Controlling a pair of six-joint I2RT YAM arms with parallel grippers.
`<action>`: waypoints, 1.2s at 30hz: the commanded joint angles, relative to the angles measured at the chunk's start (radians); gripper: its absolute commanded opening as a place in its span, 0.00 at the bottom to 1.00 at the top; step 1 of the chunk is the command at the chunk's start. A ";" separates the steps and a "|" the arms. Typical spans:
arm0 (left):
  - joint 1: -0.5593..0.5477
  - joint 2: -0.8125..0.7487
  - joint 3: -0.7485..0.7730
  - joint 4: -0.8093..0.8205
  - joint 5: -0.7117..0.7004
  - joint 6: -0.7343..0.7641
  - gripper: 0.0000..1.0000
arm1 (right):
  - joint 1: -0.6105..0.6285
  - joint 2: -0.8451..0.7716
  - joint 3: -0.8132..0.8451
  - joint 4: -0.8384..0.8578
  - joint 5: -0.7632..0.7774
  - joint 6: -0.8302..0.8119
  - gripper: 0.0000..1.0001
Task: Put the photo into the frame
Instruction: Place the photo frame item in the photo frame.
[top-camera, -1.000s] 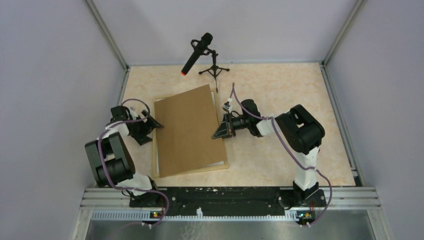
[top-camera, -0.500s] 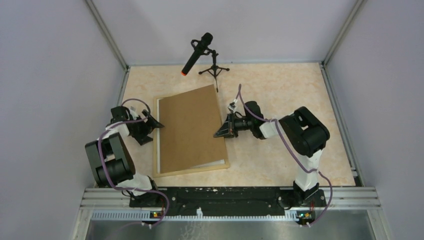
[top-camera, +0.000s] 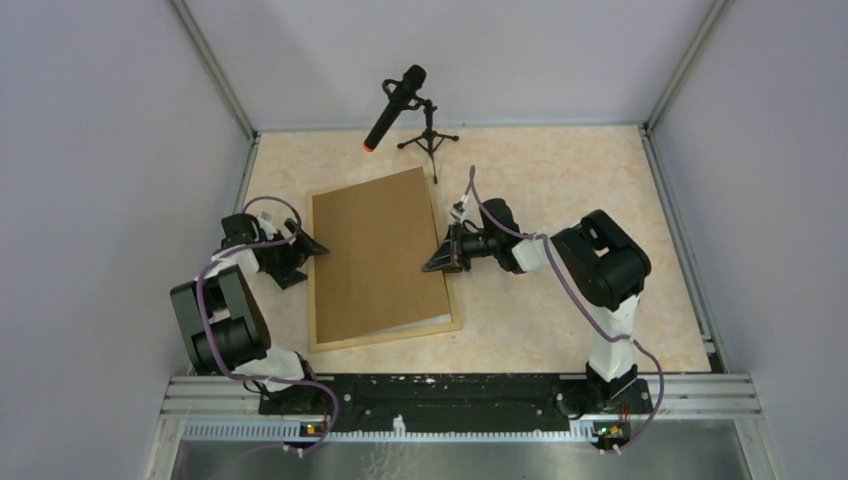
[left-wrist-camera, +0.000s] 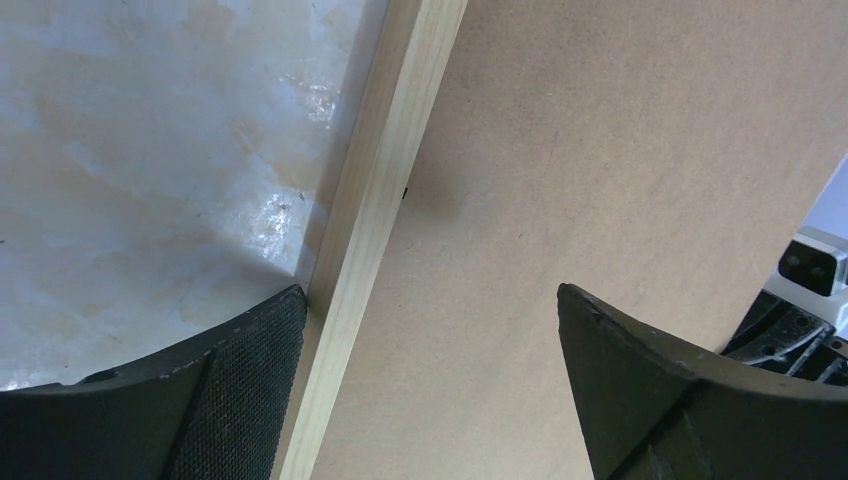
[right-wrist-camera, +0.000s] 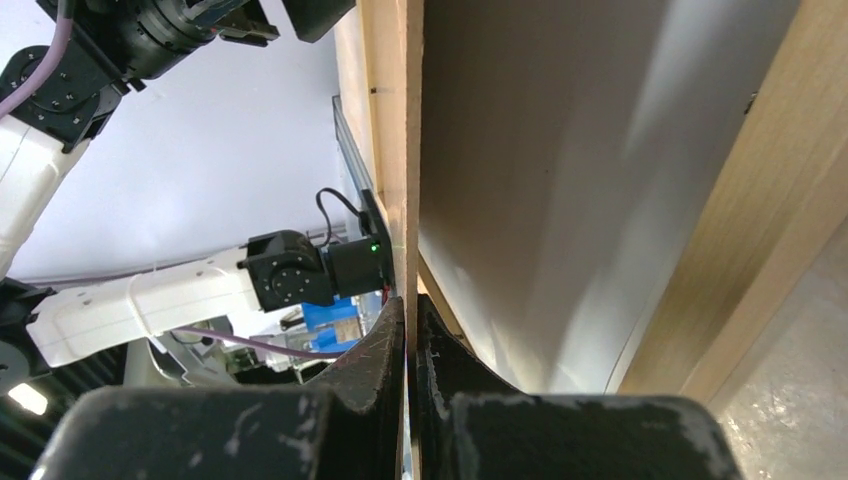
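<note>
Pale lilac walls (top-camera: 100, 150) around a beige marbled desk (top-camera: 560, 170). Flat on it, left of centre between the arms, the frame (left-wrist-camera: 355, 230): thin strips of light bare wood. Over that, a plain brown backing board (top-camera: 375, 255), right edge raised, a white sheet (right-wrist-camera: 560, 200) beneath. Right gripper (right-wrist-camera: 408, 300): jaws clenched on that edge. Left gripper (left-wrist-camera: 430, 310): jaws released, over the frame's left strip. Far back, a microphone (top-camera: 400, 100) on a tripod (top-camera: 430, 140).
</note>
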 joint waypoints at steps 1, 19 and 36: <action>-0.008 0.016 -0.032 -0.027 0.028 0.007 0.98 | 0.040 0.008 0.087 -0.066 0.063 -0.095 0.00; -0.010 0.009 -0.040 -0.016 0.028 0.007 0.98 | 0.155 0.000 0.488 -1.015 0.576 -0.540 0.26; -0.010 0.004 -0.040 -0.018 0.020 0.007 0.98 | 0.231 0.040 0.659 -1.216 0.823 -0.639 0.64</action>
